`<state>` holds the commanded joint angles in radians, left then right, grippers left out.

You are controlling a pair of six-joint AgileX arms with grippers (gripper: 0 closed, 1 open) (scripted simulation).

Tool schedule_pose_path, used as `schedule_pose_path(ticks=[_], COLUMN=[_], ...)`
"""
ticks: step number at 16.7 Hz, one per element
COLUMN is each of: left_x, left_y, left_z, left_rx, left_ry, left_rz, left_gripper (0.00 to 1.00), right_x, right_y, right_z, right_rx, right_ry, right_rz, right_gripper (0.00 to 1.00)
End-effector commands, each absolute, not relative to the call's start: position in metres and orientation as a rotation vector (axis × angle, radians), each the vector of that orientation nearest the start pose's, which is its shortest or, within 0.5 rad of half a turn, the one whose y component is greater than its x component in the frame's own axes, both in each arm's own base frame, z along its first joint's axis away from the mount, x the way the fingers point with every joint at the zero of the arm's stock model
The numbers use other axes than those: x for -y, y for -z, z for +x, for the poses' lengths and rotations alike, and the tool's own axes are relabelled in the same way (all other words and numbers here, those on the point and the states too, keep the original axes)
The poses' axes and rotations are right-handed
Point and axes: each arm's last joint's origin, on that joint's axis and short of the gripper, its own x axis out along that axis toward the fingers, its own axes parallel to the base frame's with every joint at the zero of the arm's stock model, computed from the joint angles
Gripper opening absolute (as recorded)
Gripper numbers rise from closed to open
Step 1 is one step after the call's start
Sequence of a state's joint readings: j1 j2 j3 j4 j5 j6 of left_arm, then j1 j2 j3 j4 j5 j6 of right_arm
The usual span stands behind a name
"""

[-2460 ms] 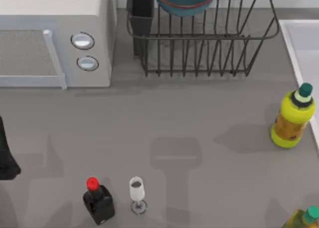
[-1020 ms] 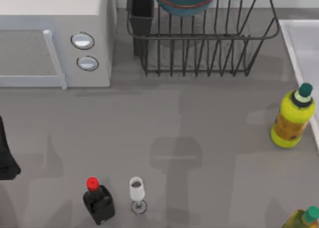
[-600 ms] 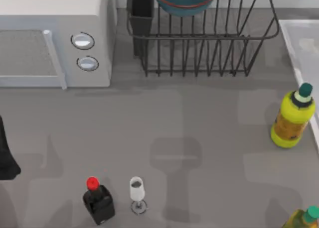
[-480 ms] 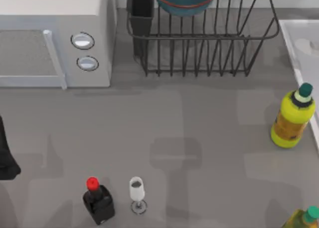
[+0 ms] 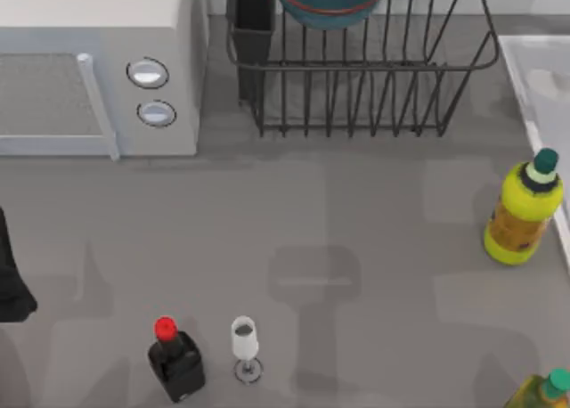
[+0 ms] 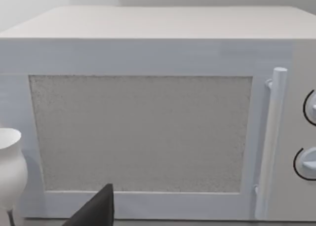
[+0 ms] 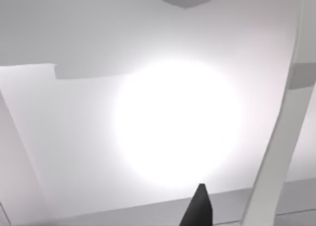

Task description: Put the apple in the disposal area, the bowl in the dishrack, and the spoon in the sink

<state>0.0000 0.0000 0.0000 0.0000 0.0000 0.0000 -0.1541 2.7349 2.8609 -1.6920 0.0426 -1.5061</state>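
The blue bowl [image 5: 331, 0] with its reddish rim stands inside the black wire dishrack [image 5: 365, 87] at the back of the table. The pale sink [image 5: 537, 78] runs along the table's right edge. The apple, the spoon and the disposal area are out of view. My left arm [image 5: 9, 274] is parked at the table's left edge. A dark part of my left gripper [image 6: 96, 211] shows in front of the white microwave-like box [image 6: 143, 132]. A dark tip of my right gripper [image 7: 197, 208] hangs over a bright white basin surface [image 7: 74, 137] with a raised rim.
The white box with two knobs [image 5: 98, 69] fills the back left. A black bottle with a red cap [image 5: 175, 359] and a small wine glass [image 5: 244, 346] stand near the front. A yellow bottle [image 5: 524, 212] stands beside the sink, another [image 5: 543, 392] at the front right corner.
Shadows over the table's right side and the sink have shifted. The objects on the table and the left arm have stayed where they were.
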Motion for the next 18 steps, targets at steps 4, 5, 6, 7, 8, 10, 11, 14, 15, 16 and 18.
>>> schedule_pose_path(ticks=[4, 5, 6, 7, 8, 10, 11, 14, 15, 16, 18], left_x=[0.001, 0.001, 0.001, 0.001, 0.001, 0.001, 0.001, 0.001, 0.001, 0.001, 0.001], left_y=[-0.160, -0.160, -0.160, -0.160, -0.160, -0.160, -0.160, -0.160, -0.160, -0.160, -0.160], left_z=[0.106, 0.106, 0.106, 0.106, 0.106, 0.106, 0.106, 0.106, 0.106, 0.106, 0.106], left_rx=[0.000, 0.000, 0.000, 0.000, 0.000, 0.000, 0.000, 0.000, 0.000, 0.000, 0.000], left_ry=[0.000, 0.000, 0.000, 0.000, 0.000, 0.000, 0.000, 0.000, 0.000, 0.000, 0.000], left_rz=[0.000, 0.000, 0.000, 0.000, 0.000, 0.000, 0.000, 0.000, 0.000, 0.000, 0.000], left_gripper=[1.00, 1.00, 1.00, 1.00, 1.00, 1.00, 1.00, 1.00, 1.00, 1.00, 1.00], right_x=[0.069, 0.069, 0.069, 0.069, 0.069, 0.069, 0.069, 0.069, 0.069, 0.069, 0.069], right_y=[-0.177, -0.170, -0.164, -0.159, -0.157, -0.155, -0.154, -0.154, -0.154, -0.154, -0.154], right_z=[0.502, 0.502, 0.501, 0.501, 0.500, 0.500, 0.500, 0.500, 0.500, 0.500, 0.500], right_rx=[-1.328, -1.333, -1.336, -1.335, -1.331, -1.324, -1.323, -1.323, -1.323, -1.323, -1.323], right_ry=[-1.052, -1.058, -1.062, -1.061, -1.058, -1.051, -1.050, -1.050, -1.050, -1.050, -1.050], right_rz=[-1.080, -1.075, -1.073, -1.073, -1.076, -1.081, -1.081, -1.081, -1.081, -1.081, -1.081], right_gripper=[0.00, 0.00, 0.00, 0.00, 0.00, 0.00, 0.00, 0.00, 0.08, 0.15, 0.30])
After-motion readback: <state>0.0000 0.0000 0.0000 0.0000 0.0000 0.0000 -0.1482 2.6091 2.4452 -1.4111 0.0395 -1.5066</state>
